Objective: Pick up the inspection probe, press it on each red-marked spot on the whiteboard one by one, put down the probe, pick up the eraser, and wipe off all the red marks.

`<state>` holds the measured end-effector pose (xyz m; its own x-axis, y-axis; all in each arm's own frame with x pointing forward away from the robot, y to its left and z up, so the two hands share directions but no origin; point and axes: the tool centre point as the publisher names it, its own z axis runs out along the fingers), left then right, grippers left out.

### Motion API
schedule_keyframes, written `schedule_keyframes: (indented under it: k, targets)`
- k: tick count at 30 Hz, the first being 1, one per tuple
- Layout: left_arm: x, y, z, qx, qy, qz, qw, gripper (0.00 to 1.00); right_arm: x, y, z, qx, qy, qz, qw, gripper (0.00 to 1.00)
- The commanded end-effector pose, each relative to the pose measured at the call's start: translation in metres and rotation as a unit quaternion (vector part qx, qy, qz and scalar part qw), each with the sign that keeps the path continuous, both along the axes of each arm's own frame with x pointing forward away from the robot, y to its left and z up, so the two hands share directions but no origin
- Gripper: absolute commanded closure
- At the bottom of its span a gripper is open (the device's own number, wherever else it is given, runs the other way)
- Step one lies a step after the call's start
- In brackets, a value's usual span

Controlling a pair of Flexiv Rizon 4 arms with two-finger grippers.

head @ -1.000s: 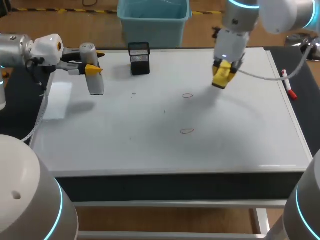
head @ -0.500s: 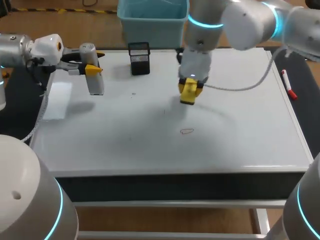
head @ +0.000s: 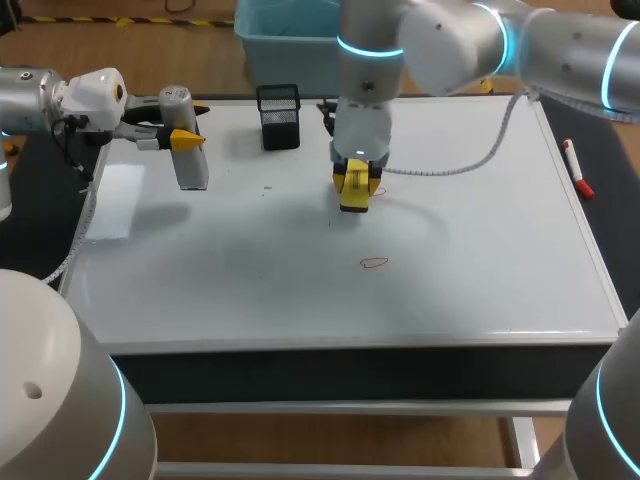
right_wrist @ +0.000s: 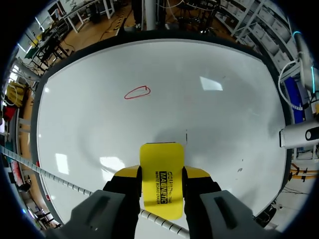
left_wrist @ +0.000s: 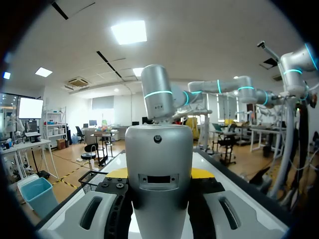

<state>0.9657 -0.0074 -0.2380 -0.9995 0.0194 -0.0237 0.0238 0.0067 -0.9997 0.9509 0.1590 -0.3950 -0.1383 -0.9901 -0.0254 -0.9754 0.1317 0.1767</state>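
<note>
The right arm (head: pixel 470 40) comes in from the right edge and reaches past the middle of the flat white whiteboard (head: pixel 480 280). The right gripper (right_wrist: pixel 162 180) points down over the board's far half. Its two yellow-tipped fingers (right_wrist: pixel 126 175) are drawn in part-way and press the flat yellow rectangular eraser (right_wrist: pixel 160 169) from its two long sides. The eraser sits squarely between them and juts out well ahead of the tips. Its free end is low over the white surface, with its shadow just beyond, and I cannot tell whether it touches the board. Ahead of the eraser and apart from it lies a small red-drawn oval mark (right_wrist: pixel 137 92), nearer the board's front edge.

The left arm (head: pixel 40 95) is at the far left corner. The left gripper (head: pixel 186 139) has hold of the grey cylindrical inspection probe (head: pixel 191 165), clear above the whiteboard, with the probe's shadow on the surface beside it. In the left wrist view the probe's rounded body fills the gap between the fingers. They stand fairly wide and clamp it from both sides, and their yellow tips show just behind it on either hand.

A black wire-mesh holder (head: pixel 279 117) stands near the far edge, between the two grippers. A white marker pen with a red cap (head: pixel 575 168) lies along the right edge
</note>
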Motion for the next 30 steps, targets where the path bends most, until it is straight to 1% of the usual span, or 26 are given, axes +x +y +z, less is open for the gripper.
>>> schedule_keyframes:
  k: [1,8,23,30]
  targets:
    - [-0.002,0.0,0.002,0.001,-0.001,0.002,1.0,1.0,0.012,-0.001,-0.009,-0.008,0.017,0.004,1.0,1.0]
    - [-0.002,0.0,0.002,0.001,-0.001,0.002,1.0,1.0,0.015,-0.004,-0.017,-0.001,0.028,0.001,1.0,1.0]
    - [-0.002,0.0,0.002,0.001,-0.001,0.002,1.0,1.0,0.021,-0.018,-0.025,-0.009,0.037,-0.006,0.999,1.0]
    - [-0.002,0.0,0.002,0.001,-0.001,0.002,1.0,1.0,0.024,-0.036,-0.024,-0.02,0.032,-0.027,0.999,1.0]
